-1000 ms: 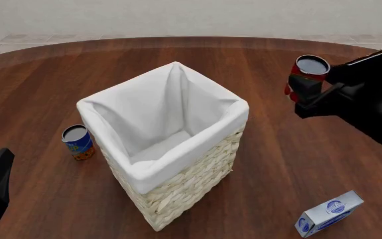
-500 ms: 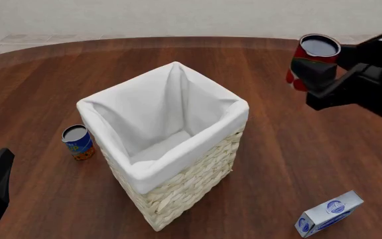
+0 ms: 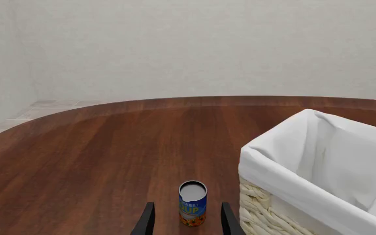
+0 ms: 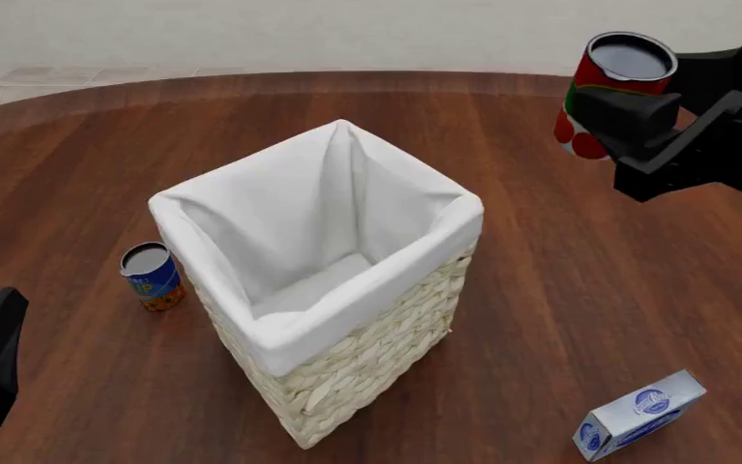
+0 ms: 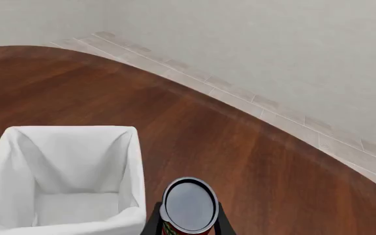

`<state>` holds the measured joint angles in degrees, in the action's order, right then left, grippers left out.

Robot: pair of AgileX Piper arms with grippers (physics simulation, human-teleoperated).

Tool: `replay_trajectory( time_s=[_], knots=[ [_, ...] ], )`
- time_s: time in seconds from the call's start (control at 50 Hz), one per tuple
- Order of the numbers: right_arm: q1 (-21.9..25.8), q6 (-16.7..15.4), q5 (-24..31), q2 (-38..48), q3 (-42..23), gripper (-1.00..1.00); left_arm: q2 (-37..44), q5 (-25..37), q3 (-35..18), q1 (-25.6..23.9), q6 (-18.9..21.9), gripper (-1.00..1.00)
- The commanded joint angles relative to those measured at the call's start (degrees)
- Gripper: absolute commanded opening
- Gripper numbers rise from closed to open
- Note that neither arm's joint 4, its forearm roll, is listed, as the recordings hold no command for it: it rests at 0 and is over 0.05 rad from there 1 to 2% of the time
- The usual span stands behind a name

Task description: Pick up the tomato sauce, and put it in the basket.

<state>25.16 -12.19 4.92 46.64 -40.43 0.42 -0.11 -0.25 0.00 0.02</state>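
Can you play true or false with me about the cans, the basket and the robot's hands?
1. The right gripper holds the tomato sauce up in the air. True.
2. The tomato sauce is already inside the basket. False: it is off to the basket's right, in the gripper, and nothing shows on the white liner.
3. A blue-and-orange can stands upright on the table to the left of the basket. True.
4. The left gripper is squeezing the blue-and-orange can. False: its fingers are spread apart, with the can standing beyond them.
5. The blue-and-white carton is lying in the basket. False: it lies on the table, near the front right.
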Motion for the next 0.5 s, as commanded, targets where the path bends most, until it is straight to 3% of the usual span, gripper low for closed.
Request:
replay_trajectory(
  time_s=[0.02, 0.5],
  knots=[
    [1.6, 1.1, 1.9, -0.9, -1.8, -1.0, 0.0, 0.0, 0.0, 0.0, 0.0, 1.0],
    [4.8, 1.3, 3.2, -0.7, -4.1, -1.0, 0.0, 0.0, 0.0, 0.0, 0.0, 1.0]
  ],
)
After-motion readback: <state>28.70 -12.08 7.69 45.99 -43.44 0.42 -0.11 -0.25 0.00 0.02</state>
